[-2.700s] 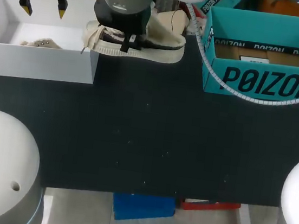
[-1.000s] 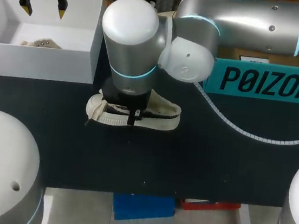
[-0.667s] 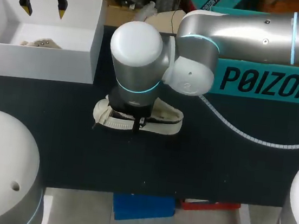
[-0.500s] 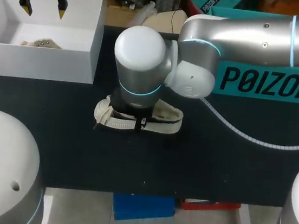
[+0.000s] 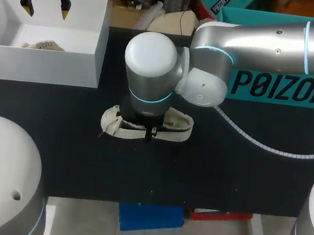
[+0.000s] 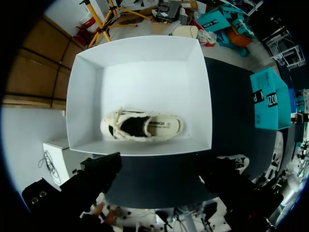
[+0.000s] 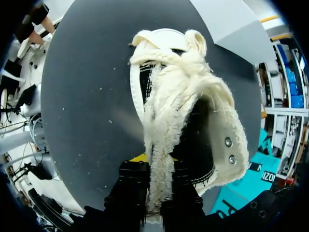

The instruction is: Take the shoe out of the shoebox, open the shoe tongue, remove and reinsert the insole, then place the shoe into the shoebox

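A cream shoe (image 5: pixel 176 125) lies on its sole in the middle of the black table (image 5: pixel 207 175), toe toward my left side. My right arm reaches over it from the right, and its wrist hides the shoe's middle. In the right wrist view my right gripper (image 7: pixel 159 169) is shut on the shoe's (image 7: pixel 217 125) woolly near edge, one finger on each side. My left gripper (image 5: pixel 44 7) hangs open above the white box (image 5: pixel 42 72) at the back left. The left wrist view shows that gripper (image 6: pixel 161 164) spread wide over the box (image 6: pixel 205 96), well above a second cream shoe (image 6: pixel 142 125) inside.
The teal shoebox (image 5: pixel 281 87) stands at the back right, partly behind my right arm, and its cable droops in front of it. The second shoe (image 5: pixel 42 44) shows in the white box. Bare table lies in front of the shoe and to its sides.
My right arm has brought the shoe forward from the back, beside the white box, and down onto the table's middle. Over the last second it shifted slightly right. The left arm has not moved.
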You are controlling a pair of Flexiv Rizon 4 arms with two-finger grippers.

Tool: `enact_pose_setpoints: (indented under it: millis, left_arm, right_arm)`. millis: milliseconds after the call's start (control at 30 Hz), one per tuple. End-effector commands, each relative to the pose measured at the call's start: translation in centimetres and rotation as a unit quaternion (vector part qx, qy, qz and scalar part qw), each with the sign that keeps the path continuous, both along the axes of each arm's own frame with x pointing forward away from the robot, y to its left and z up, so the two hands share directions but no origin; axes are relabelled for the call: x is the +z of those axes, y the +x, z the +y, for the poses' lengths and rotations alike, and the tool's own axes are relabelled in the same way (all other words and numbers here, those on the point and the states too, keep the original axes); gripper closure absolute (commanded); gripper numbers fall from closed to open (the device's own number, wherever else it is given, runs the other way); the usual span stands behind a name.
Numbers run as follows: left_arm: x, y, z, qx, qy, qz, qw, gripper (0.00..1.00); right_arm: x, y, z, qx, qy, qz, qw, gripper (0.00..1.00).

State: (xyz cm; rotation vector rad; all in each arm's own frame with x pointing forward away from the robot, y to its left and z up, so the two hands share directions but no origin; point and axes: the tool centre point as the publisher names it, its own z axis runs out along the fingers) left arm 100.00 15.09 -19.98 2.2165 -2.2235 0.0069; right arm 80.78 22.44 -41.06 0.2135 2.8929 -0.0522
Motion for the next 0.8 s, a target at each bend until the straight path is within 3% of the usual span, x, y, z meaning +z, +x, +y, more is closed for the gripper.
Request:
enact_pose_setpoints:
  millis: [33,267,367,467,567,800]
  left_arm:
    - [0.0,0.0,0.0,0.000,0.001,0.001,1.000,0.00]
    - [0.0,0.0,0.0,0.000,0.001,0.001,1.000,0.00]
    - [0.0,0.0,0.0,0.000,0.001,0.001,1.000,0.00]
    - [0.0,0.0,0.0,0.000,0.001,0.001,1.000,0.00]
    - [0.0,0.0,0.0,0.000,0.001,0.001,1.000,0.00]
    - [0.0,0.0,0.0,0.000,0.001,0.001,1.000,0.00]
  right_arm:
    - [1.5,-0.9,0.3,-0.016,0.005,0.005,1.000,0.00]
    - [8.2,-2.3,1.1,0.013,0.066,0.019,0.998,0.00]
    - [10.4,-2.6,1.5,0.067,0.106,0.007,0.992,0.00]
    - [12.4,-2.6,2.0,0.145,0.171,-0.015,0.974,0.00]
    - [13.5,-2.4,2.5,0.216,0.234,0.004,0.948,0.00]
    - [13.5,-2.4,2.5,0.216,0.234,0.004,0.948,0.00]
